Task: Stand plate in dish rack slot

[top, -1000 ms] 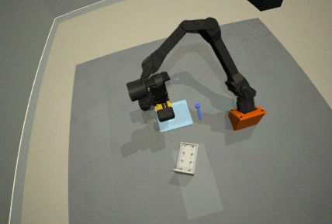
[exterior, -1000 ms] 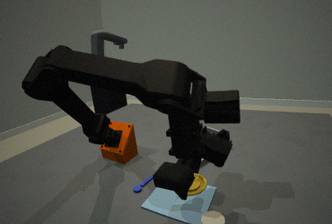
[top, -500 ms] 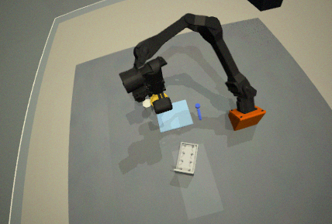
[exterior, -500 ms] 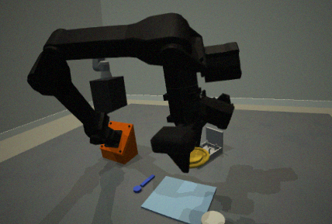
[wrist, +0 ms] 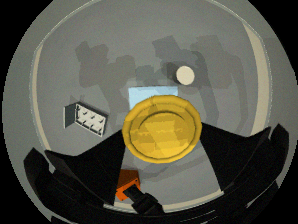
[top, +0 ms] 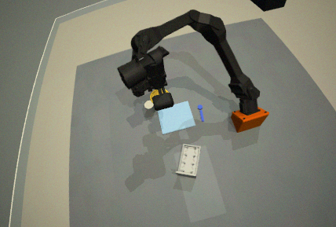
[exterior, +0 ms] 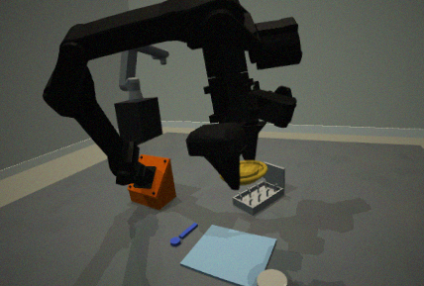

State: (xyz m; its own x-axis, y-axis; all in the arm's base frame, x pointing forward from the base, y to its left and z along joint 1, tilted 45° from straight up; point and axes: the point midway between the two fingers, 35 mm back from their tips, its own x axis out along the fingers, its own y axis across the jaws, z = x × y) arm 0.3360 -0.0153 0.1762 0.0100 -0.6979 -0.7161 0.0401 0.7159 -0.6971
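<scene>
the gripper [exterior: 240, 167] is clenched on the yellow plate [wrist: 161, 128], which hangs well above the surface [top: 118, 162]. so the pick-up looks done, and the carrying and placing are what is left.

in the wrist view the plate fills the middle, held by its left and right edges between the dark fingers, its face turned toward the camera. the dish rack [wrist: 87, 117] sits at about nine o'clock from the plate, well apart from it. in the top view the gripper hovers over the far-left corner of the light blue mat [top: 177, 118], and the rack [top: 188, 160] lies at about five o'clock from it, beyond the mat. the rack's slots are bare; nothing stands between the rails.

a small white disc [top: 148, 104] lies just beside the mat at nine o'clock of the gripper, and a blue spoon [top: 201, 112] lies at three o'clock of the mat; neither is part of the job.

still to do, as i judge it: bring the plate over the rack, turn it on edge, lower it between the rails, release, and draw the arm off.
</scene>
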